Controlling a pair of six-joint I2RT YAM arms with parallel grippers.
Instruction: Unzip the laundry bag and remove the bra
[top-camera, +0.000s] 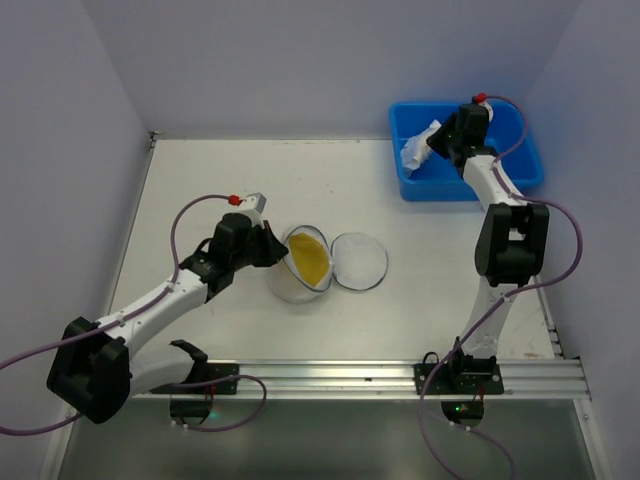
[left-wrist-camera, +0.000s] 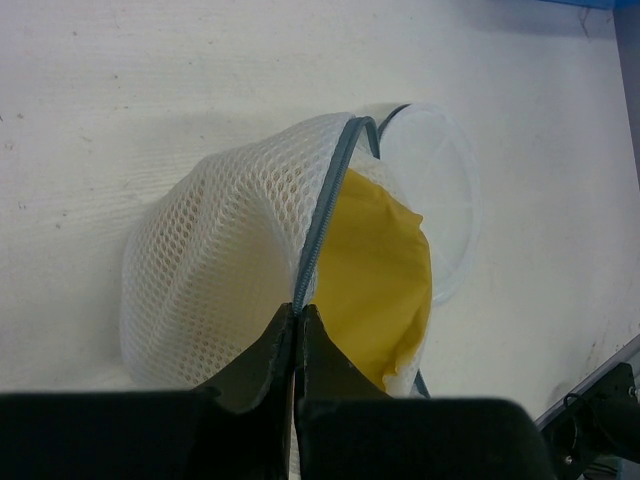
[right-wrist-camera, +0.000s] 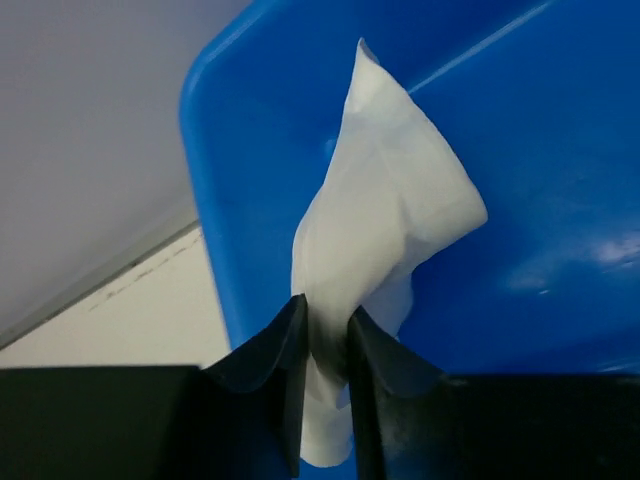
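My left gripper (left-wrist-camera: 297, 322) is pinched tight on the zipper (left-wrist-camera: 325, 215) rim of the laundry bag (left-wrist-camera: 215, 270); the bag lies open on the table (top-camera: 220, 190), its round lid flap (top-camera: 358, 261) folded out at the bag's right side; the mustard bra (left-wrist-camera: 375, 270) sits inside the bag, showing through the opening; well beyond the bag, far right, my right gripper (right-wrist-camera: 328, 335) pinches a white cloth (right-wrist-camera: 385, 210) over the blue bin (right-wrist-camera: 540, 200).
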